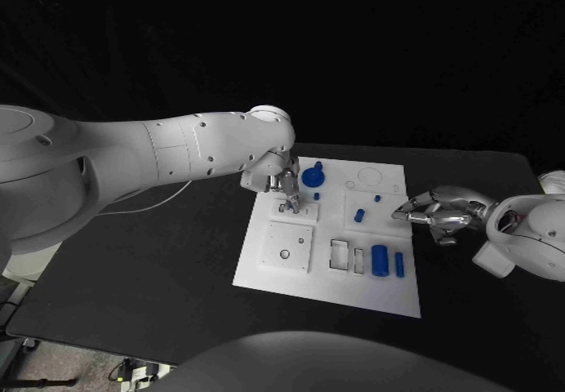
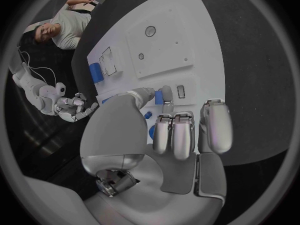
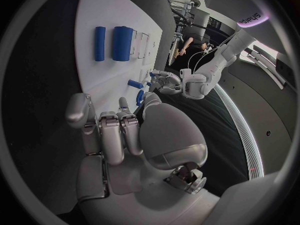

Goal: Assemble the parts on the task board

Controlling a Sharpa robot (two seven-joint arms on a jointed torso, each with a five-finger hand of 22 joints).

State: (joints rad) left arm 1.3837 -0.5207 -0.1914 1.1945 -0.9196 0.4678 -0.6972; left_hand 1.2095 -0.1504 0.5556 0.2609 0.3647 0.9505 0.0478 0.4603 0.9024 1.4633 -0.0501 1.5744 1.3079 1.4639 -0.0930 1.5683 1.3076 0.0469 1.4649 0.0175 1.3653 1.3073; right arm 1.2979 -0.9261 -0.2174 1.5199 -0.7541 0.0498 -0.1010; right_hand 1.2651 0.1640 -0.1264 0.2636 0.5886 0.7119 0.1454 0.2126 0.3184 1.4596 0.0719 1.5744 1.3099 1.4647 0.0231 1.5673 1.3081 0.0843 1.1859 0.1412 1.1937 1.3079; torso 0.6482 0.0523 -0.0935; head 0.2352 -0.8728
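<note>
The white task board [image 1: 353, 287] lies mid-table. My left hand [image 1: 280, 181] hangs over its far left part, fingertips pointing down at a small raised white block [image 1: 297, 211]. In the left wrist view the left hand [image 2: 172, 135] pinches a small blue piece [image 2: 159, 98] between thumb and a finger, close to a slot [image 2: 180, 91]. My right hand [image 1: 437, 214] hovers at the board's right edge, fingers curled in with nothing in them. A blue knob [image 1: 313, 175], small blue pegs [image 1: 359, 216] and two blue cylinders [image 1: 379, 260] lie on the board.
A square white plate with holes [image 1: 288, 245] and rectangular pockets [image 1: 341, 255] occupy the board's near half. The black table [image 1: 153, 269] spreads wide on the left. A thin cable [image 1: 159, 200] hangs beneath the left arm.
</note>
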